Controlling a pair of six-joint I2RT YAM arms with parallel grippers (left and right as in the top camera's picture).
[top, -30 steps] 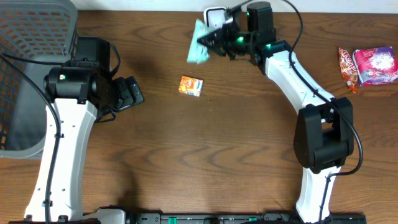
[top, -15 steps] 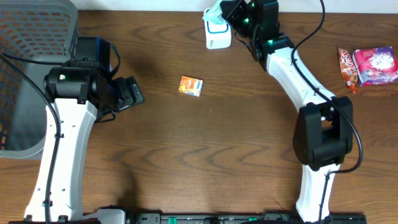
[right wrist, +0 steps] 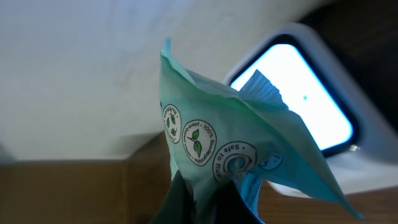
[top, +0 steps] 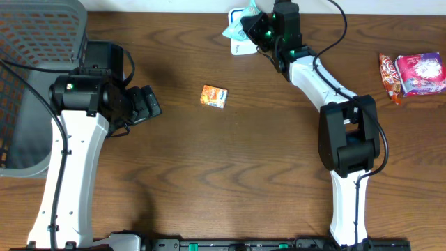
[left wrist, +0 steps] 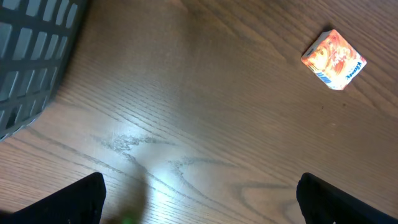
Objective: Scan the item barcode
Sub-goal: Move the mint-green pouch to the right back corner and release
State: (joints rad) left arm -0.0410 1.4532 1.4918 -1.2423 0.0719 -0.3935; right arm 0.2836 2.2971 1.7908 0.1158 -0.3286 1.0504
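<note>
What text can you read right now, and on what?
"100% Biodegradable": leaf seal on the teal packet.
"Safe to Flush": next seal, same packet.
Top seal: too small to read.
Orange box: blue print blurred.
Snack packets: unreadable.

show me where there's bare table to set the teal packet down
Biggest patch: bare wood between the left arm and right arm, on the near side of the orange box. A smaller one lies between the right arm and the snack packets. Crowded by the scanner and beside the basket.
</note>
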